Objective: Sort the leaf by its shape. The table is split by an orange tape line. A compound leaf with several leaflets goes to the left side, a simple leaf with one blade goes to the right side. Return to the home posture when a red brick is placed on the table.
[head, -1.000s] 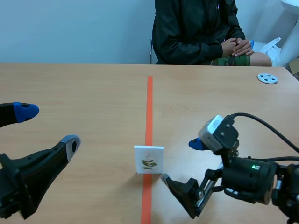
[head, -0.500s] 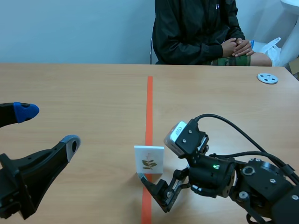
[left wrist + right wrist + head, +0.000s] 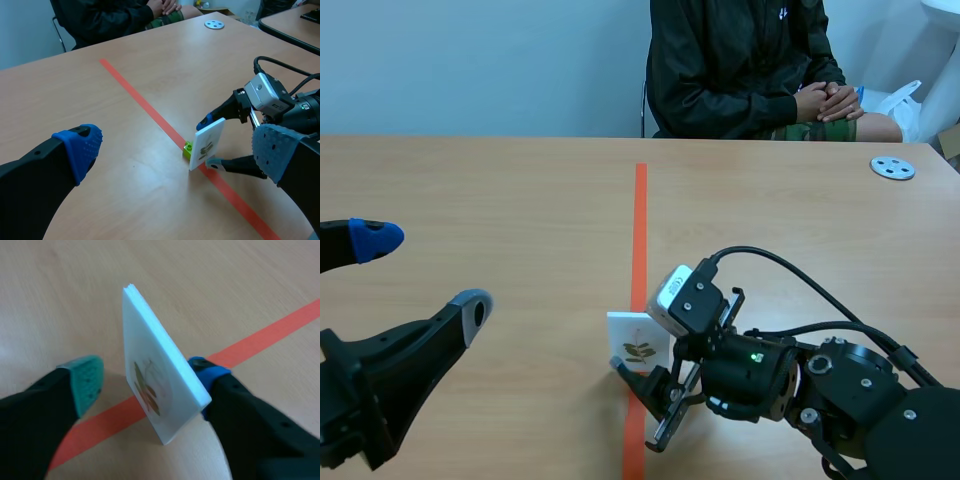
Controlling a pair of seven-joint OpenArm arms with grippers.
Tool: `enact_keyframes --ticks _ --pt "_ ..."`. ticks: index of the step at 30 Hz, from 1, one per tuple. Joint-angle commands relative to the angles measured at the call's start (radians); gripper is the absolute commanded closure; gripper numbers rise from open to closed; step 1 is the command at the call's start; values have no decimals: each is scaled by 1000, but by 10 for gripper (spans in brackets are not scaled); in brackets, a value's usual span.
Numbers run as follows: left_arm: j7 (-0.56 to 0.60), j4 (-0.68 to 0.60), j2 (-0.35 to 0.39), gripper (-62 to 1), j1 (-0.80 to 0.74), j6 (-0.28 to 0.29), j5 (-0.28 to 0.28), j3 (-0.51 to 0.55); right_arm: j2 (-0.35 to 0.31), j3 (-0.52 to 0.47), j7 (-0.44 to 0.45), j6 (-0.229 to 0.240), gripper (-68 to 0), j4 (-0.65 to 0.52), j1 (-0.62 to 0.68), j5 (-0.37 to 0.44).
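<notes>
Right gripper straddles the leaf card
Fingers apart, unclamped, it has swung in from the right to flank the card standing on the orange tape line; the leaf looks compound, so it belongs left

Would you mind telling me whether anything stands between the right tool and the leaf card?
Nothing visible does. The right tool straddles the leaf card: its green pad faces the printed side across a bare gap, and its blue pad sits close behind the back.
</notes>
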State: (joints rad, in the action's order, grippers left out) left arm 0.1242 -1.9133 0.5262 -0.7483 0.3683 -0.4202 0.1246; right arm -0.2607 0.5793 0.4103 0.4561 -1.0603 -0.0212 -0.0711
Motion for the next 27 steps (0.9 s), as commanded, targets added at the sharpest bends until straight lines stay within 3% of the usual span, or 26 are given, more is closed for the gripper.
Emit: enact_keyframes --ticks 1,6,9,16,23,27 --pt "15 -12 -5 -623 3 1 -6 -4 -8 -2 11 0 -301 -18 -11 10" --pt "15 -12 -5 -623 3 1 -6 -4 -8 -2 0 0 -203 -18 -11 10" --pt "15 -12 -5 -623 3 1 -6 -4 -8 -2 -1 0 -110 -18 -9 10" --pt "15 -12 -5 -623 3 1 -6 -4 -11 -2 0 3 -16 -19 -9 10" --pt "15 -12 -5 -623 3 1 -6 -4 -46 -21 77 11 -13 -42 -6 11" --pt "15 -12 -5 -623 3 1 -6 -4 -68 -87 79 66 -13 -95 14 47"
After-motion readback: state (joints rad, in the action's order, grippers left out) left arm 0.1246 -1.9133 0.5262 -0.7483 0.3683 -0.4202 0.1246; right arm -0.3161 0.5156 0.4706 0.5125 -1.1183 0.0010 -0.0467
